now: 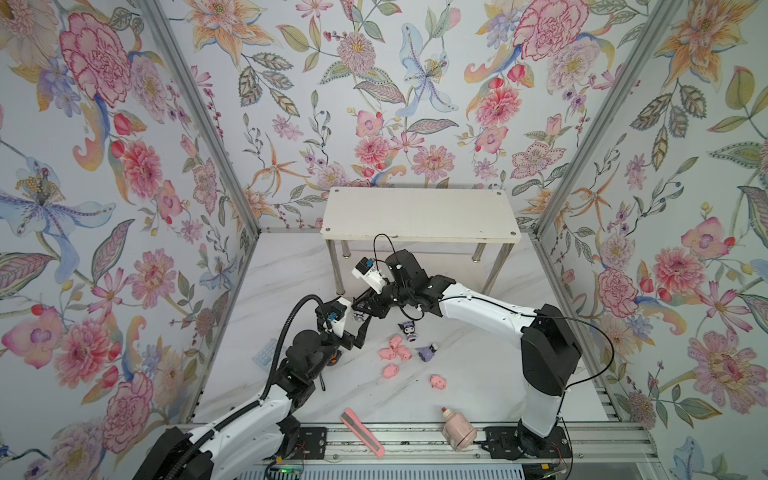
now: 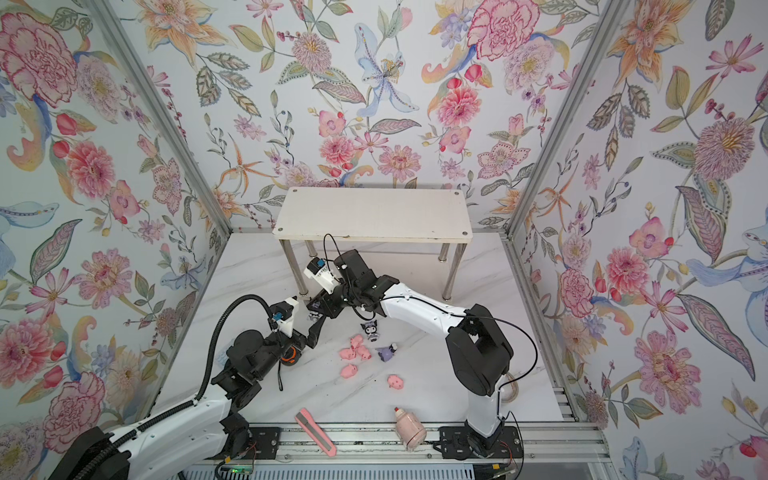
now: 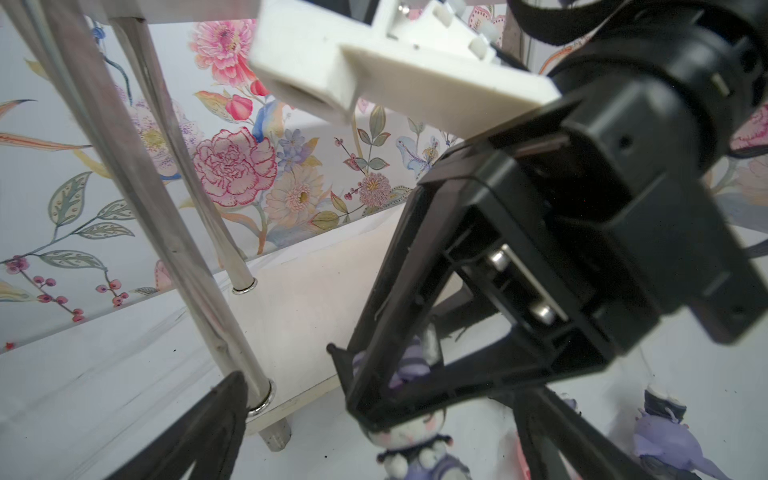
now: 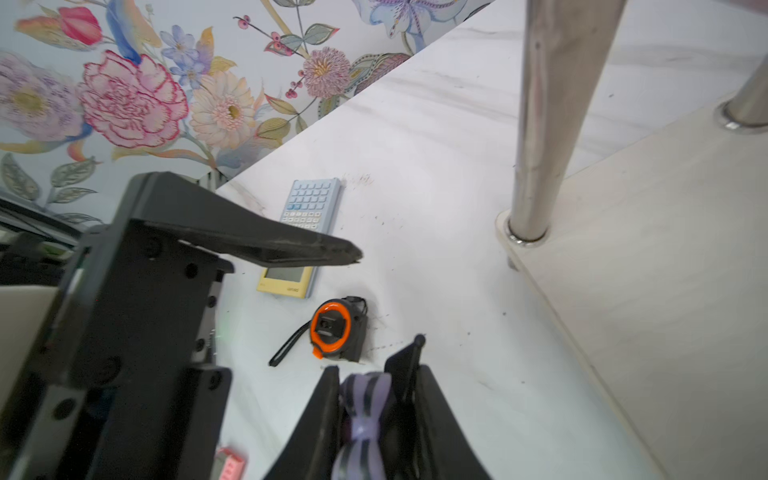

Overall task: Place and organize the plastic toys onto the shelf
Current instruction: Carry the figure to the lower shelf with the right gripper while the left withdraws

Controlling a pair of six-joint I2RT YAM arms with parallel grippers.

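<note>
Under the left arm, a pale blue and yellow calculator [image 1: 266, 353] shows only a corner in both top views. The black and orange tape measure [image 2: 291, 355] beside it is mostly covered there. The right wrist view shows both, the calculator partly behind a black finger.

The left gripper [image 3: 386, 384] has its black fingers [image 3: 199, 436] spread wide and empty, with the right gripper [image 4: 374, 370] between them. The right gripper's fingers are pinched narrow on the head of one tiny purple-white figurine with a black horned head [image 3: 415, 440], just in front of the shelf's left front leg. Whether its feet touch the white marbled tabletop [image 1: 478, 395] I cannot tell.

There are three such figurines: the held one, one upright [image 1: 407, 330] and one on its side [image 1: 428, 353].

The tiny pink plastic pigs number five, all on the tabletop. Three are bunched [image 1: 395, 341], one is just in front of them [image 1: 390, 370], and one sits apart to the right [image 1: 438, 381].

One long pink box cutter [image 1: 361, 432] and one pale pink bottle with a red cap [image 1: 457, 428] lie at the front edge.

The white two-tier shelf with chrome tube legs [image 1: 419, 212] stands at the back on four legs. Its lower board is partly hidden from above and shows also in the wrist views.
</note>
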